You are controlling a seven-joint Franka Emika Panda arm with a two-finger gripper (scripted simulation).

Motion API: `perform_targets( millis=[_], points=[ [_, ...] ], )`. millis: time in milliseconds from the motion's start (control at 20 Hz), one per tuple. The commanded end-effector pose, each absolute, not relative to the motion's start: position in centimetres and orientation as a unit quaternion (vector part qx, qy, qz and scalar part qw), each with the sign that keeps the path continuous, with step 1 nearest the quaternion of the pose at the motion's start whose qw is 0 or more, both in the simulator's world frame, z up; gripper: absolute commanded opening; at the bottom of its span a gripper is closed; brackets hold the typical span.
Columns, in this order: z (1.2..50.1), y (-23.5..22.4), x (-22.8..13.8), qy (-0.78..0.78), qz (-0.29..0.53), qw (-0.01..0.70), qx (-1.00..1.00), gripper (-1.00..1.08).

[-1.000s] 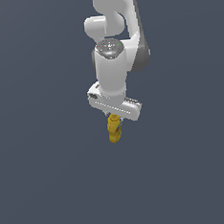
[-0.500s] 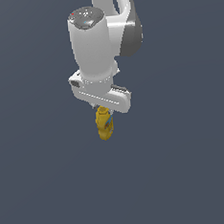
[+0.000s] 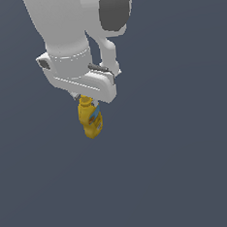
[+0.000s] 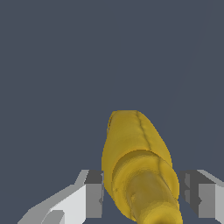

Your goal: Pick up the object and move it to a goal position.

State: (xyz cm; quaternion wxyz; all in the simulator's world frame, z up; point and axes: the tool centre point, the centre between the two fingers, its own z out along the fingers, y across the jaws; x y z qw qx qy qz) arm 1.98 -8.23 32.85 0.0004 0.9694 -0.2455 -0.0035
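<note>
Yellow bottle [image 3: 91,121] hung neck-up beneath white gripper [image 3: 86,99], clamped by neck btwn both dark finger pads [image 4: 93,194], body w/ blue-green mark pointing down, clear of gray background.

The white arm [image 3: 74,36] fills the upper part of the exterior view, its wrist pointing down and tilted slightly toward that view's right. The gripper [image 3: 87,101] hangs below the wide white hand body, fingers mostly hidden beneath it. In the wrist view, the two grey finger pads [image 4: 93,199] stand on either side of the yellow bottle [image 4: 138,168], closed around its neck end.
</note>
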Motion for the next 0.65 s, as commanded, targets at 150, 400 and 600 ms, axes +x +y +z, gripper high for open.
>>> perform_targets(
  millis=[150, 400, 600],
  points=[
    [35.7, -9.7, 2.7, -0.245, 0.000, 0.000, 0.970, -1.00],
    [36.7, -10.3, 3.0, -0.245, 0.000, 0.000, 0.970, -1.00],
    [36.9, -10.4, 3.1, -0.245, 0.000, 0.000, 0.970, -1.00]
  ],
)
